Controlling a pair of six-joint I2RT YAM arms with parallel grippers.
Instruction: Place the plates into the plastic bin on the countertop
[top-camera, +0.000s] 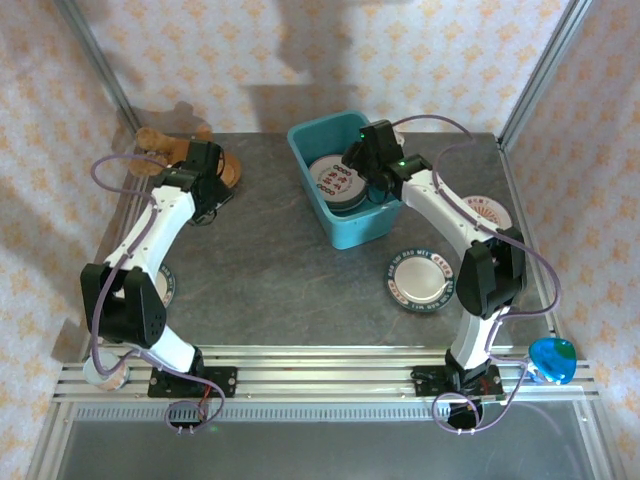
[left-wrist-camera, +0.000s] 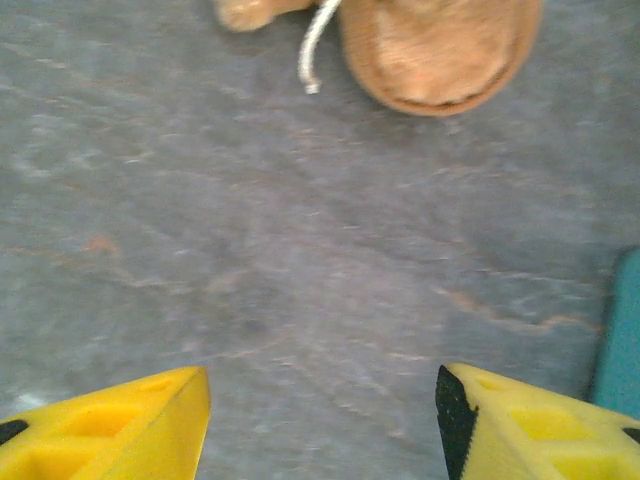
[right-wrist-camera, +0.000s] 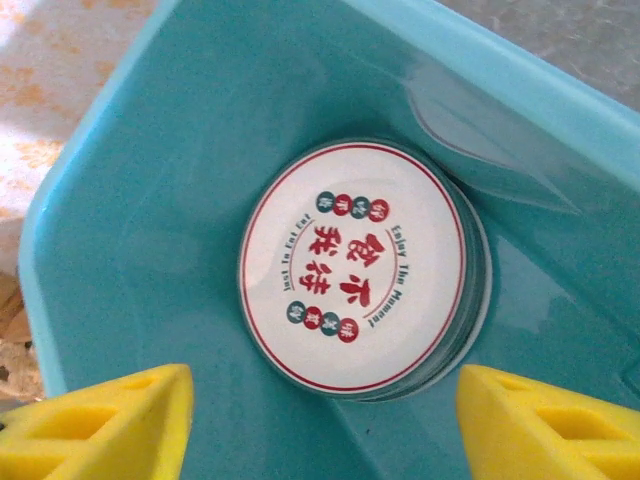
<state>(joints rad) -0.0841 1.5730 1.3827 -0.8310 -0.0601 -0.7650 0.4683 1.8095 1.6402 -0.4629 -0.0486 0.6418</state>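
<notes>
Backdrop: pale patterned wallpaper (top-camera: 330, 50) behind and to both sides.
Surface: dark grey stone-look countertop (top-camera: 270, 250), aluminium rail (top-camera: 320, 365) along the near edge.
Plastic bin (top-camera: 345, 232): teal, at the far middle of the countertop, set slightly askew.
Stack of plates (right-wrist-camera: 355, 265): lies flat on the bin's floor; the top plate is white with a red ring and red and green characters.
Right gripper (right-wrist-camera: 325, 400): hovers over the bin, pointing down, with the stack directly below and just ahead of the fingertips. Jaws are spread wide and empty, clear of the plates.
Right arm: reaches from its base forward and left, elbow raised, wrist over the bin's right half.
Loose plates: green-rimmed plate (top-camera: 418, 280) lies near the right arm's elbow; red-patterned plate (top-camera: 487, 210) lies further right, partly hidden by the arm.
Left gripper (left-wrist-camera: 322, 400): jaws apart, nothing between them, above bare countertop, well left of the bin.
Left arm: stretched toward the far left corner, near a brown plush thing (left-wrist-camera: 440, 50).
Other: blue round object (top-camera: 552, 360) on the rail at near right.
</notes>
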